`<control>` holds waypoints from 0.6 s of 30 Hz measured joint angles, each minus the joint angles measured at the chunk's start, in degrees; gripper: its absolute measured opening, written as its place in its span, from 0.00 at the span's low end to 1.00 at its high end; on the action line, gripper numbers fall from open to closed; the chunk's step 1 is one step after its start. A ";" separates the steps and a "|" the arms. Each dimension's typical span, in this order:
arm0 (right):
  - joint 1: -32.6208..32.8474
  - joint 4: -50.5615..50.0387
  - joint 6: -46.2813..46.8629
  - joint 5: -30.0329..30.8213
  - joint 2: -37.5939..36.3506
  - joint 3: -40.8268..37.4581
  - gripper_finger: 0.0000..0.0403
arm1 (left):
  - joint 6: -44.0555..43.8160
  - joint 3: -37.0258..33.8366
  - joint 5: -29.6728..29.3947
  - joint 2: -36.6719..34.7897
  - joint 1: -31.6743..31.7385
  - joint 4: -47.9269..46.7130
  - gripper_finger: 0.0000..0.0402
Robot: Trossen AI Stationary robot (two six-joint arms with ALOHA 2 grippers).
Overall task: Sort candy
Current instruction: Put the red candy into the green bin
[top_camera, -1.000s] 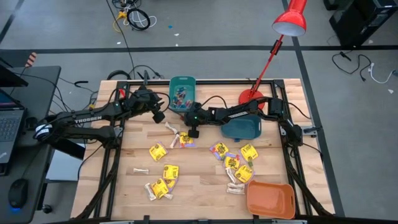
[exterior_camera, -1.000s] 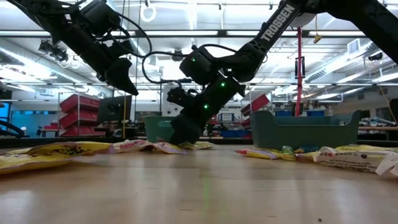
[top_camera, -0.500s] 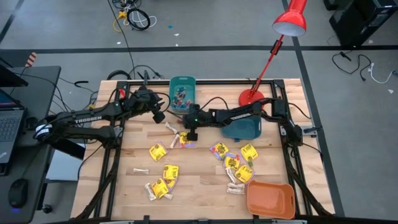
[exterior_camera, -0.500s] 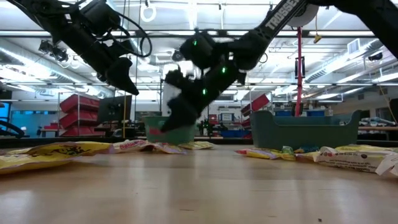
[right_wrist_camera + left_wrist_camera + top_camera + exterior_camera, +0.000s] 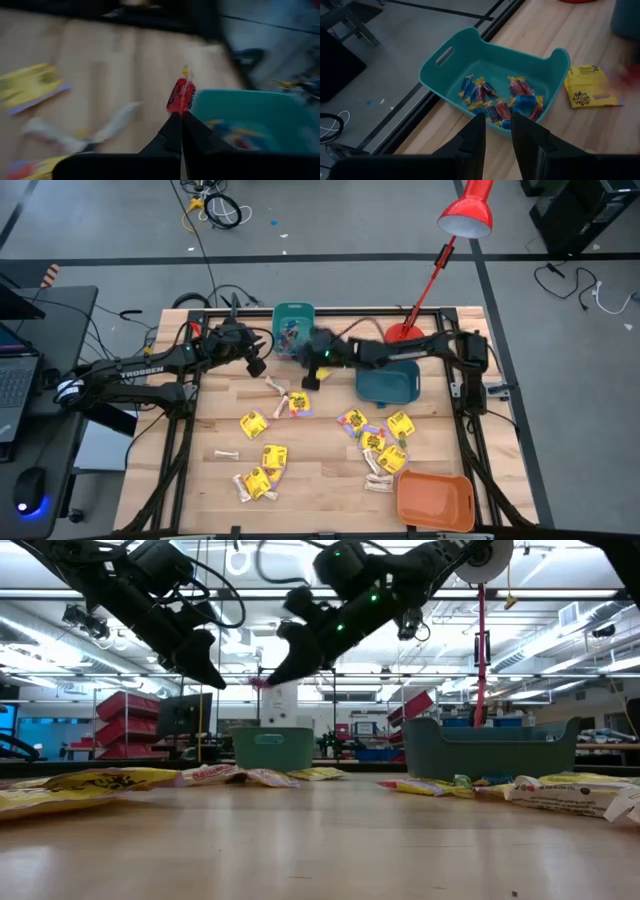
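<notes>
Worktop [image 5: 330, 470]: yellow candy packets [image 5: 268, 460] unmoved since a second ago. Right gripper [image 5: 180, 122], jaws clamped on a red candy [image 5: 181, 95], has risen from the worktop to beside the teal bin [image 5: 292, 330]. Left gripper [image 5: 497, 127], jaws narrowly parted and empty, stays beside that bin.

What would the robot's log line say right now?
right gripper: shut on red candy, raised beside teal bin | left gripper: fingers apart, empty, near teal bin | yellow packets: on table

Wooden table [image 5: 320, 480]: yellow packets [image 5: 262, 467], pale sticks [image 5: 226, 454], teal bins [image 5: 292, 326], orange bin [image 5: 434, 500], lamp base [image 5: 403, 335].
</notes>
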 joint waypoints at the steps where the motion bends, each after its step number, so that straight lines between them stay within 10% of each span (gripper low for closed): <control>1: -1.04 -0.57 0.17 0.23 -0.98 0.00 0.00 | -0.03 0.00 -0.01 0.00 0.00 0.21 0.23; 18: -14.93 -2.91 13.79 -1.81 1.88 4.97 0.00 | -0.40 0.00 -1.62 -0.02 0.00 6.24 0.23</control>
